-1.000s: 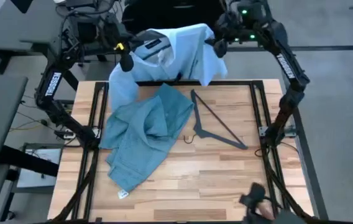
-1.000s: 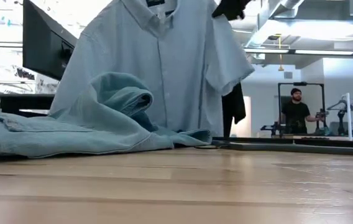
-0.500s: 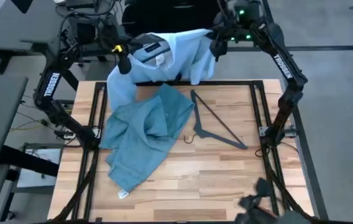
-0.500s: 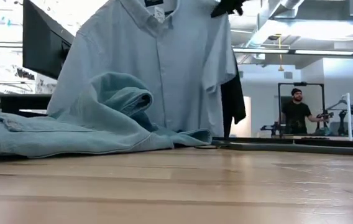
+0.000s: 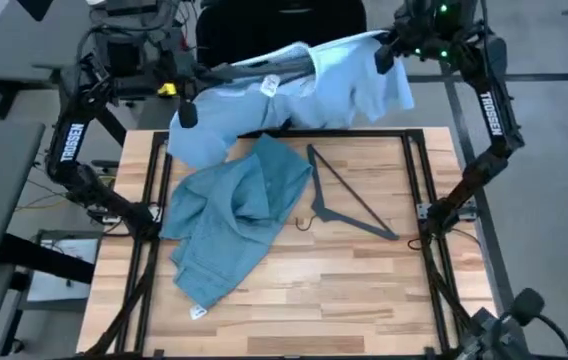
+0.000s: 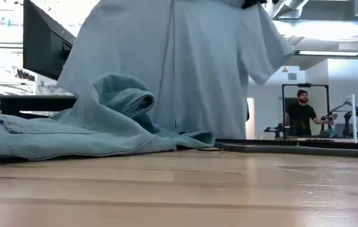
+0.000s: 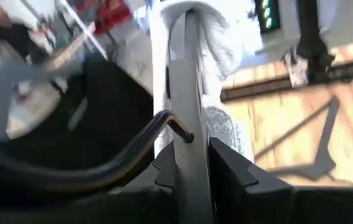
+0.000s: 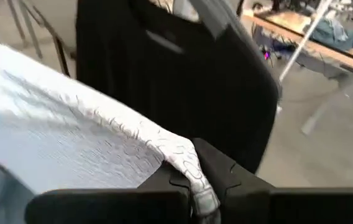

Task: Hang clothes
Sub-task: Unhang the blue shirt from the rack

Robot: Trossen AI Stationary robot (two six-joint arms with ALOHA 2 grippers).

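The pale shirt [image 5: 294,95] is held aloft over the table's far edge, clamped by the right gripper, while the left gripper [image 5: 186,112] holds a hanger inside the shirt. Soft, light, prone to sagging; shoulder seams are judged best. Jeans [image 5: 234,215] lie near-left.

A wooden table [image 5: 364,270] with a dark metal frame along its edges carries the things. The light blue denim jeans [image 5: 229,215] lie crumpled on its left half, with one leg reaching toward the near edge. Just beside them, toward the middle, a dark clothes hanger [image 5: 349,195] lies flat on the wood.
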